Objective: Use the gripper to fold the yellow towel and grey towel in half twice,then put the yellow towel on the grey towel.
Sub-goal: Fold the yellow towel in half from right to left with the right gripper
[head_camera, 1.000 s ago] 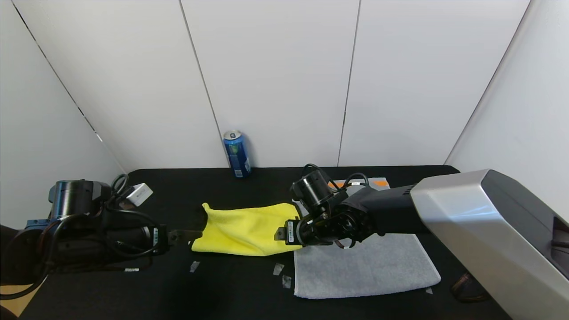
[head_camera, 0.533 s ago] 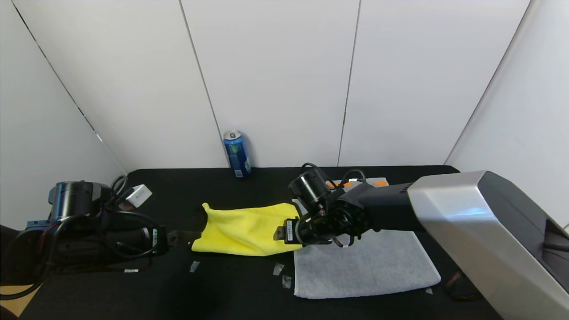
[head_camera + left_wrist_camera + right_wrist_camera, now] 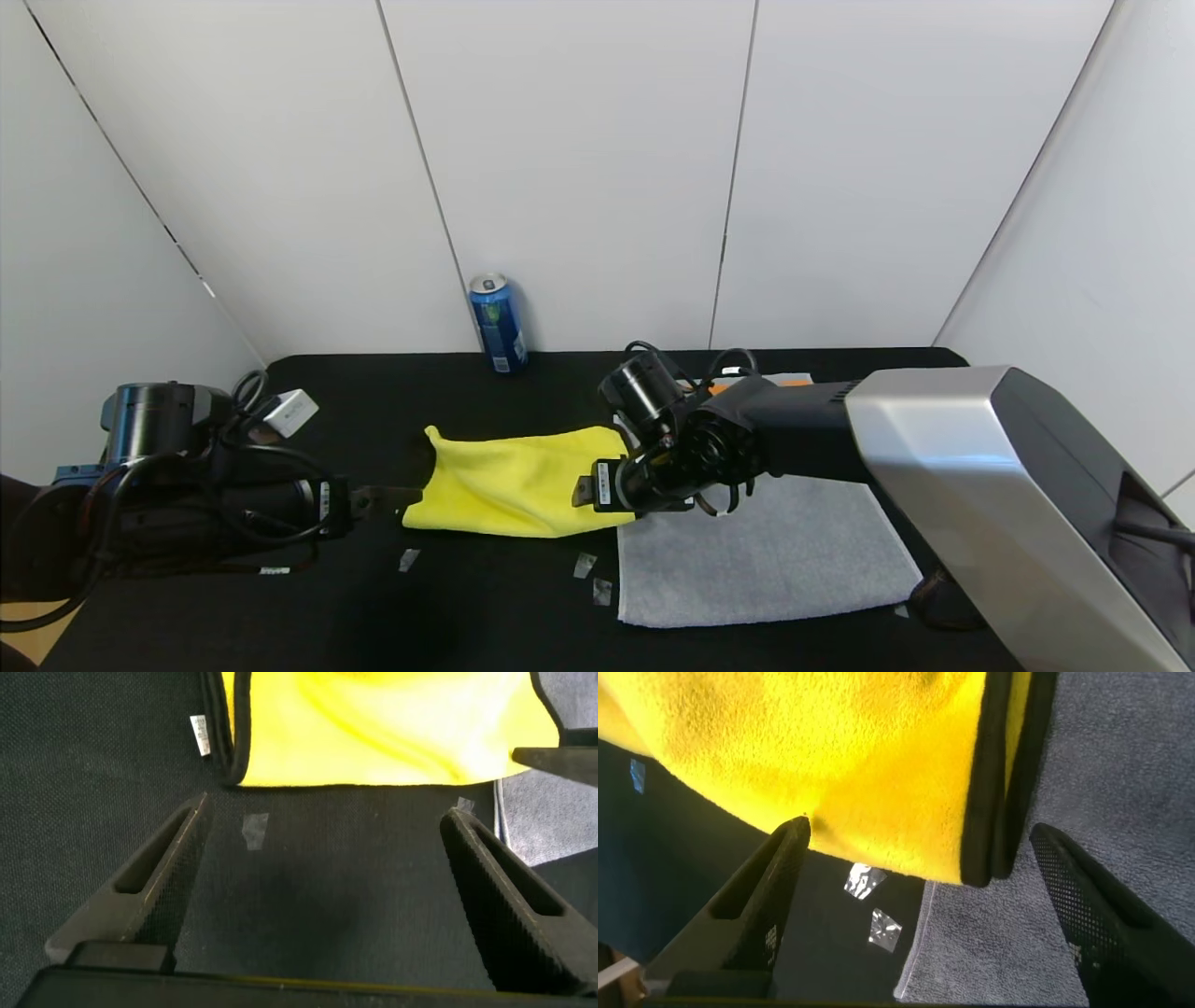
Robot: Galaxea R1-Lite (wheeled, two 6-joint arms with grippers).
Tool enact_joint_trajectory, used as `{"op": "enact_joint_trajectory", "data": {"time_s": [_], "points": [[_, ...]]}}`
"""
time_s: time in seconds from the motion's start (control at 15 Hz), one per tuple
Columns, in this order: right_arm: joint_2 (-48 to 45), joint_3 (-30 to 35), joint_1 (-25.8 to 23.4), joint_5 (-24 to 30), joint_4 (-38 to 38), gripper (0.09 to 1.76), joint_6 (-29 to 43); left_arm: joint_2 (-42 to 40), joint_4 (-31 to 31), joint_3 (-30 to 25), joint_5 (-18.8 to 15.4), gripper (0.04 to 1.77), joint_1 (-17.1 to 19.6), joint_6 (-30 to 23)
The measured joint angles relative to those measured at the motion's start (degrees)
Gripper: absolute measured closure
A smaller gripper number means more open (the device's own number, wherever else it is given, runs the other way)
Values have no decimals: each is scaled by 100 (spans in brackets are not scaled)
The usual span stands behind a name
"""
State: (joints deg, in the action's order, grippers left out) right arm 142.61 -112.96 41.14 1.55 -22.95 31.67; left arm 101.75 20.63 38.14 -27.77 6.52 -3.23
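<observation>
**On the black table: yellow towel folded once, both claws spread at its ends**

On the black table (image 3: 485, 597), the yellow towel (image 3: 513, 481) lies as a flat doubled strip, left of ctr and just in front of the blue can (image 3: 498, 323), which stands well behind it at the wall. Long axis runs left–right across the robot's front. Doubled black edging shows at both short ends in the wrist views, so layers are stacked. Right end overlaps or touches the left edge of the grey towel (image 3: 775, 551), which lies spread flat, single layer, to the right; its far edge w/ orange marks is mostly hidden behind the right arm.

Left gripper (image 3: 397, 493): raised, at the towel's left end, fingers spread wide, holding nothing; wrist view shows bare table between them, towel edge just beyond. Right gripper (image 3: 583, 492): over the towel's right end, jaws likewise spread, nothing pinched; towel corner sits between the fingers.

Judgement: step in hand is the 2nd fold of the yellow towel; 1st fold looks done. Grey towel not yet started. Next move calls for pinching one short end through all layers and carrying it over to the opposite end, edges matched. Risk: catching only the top layer, or dragging the grey edge along.
</observation>
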Motion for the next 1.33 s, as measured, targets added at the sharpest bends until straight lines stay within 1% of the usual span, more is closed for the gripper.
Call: {"op": "enact_joint_trajectory", "data": {"time_s": [0.47,1.0,1.33], "points": [[80,-41,9,20,-96,15,-204,1,-5,-6,0,9,22,0],[102,-52,41,20,-13,14,-217,4,1,-48,-1,9,33,9],[122,-68,48,33,77,14,-362,4,1,-52,7,9,33,9]]}}
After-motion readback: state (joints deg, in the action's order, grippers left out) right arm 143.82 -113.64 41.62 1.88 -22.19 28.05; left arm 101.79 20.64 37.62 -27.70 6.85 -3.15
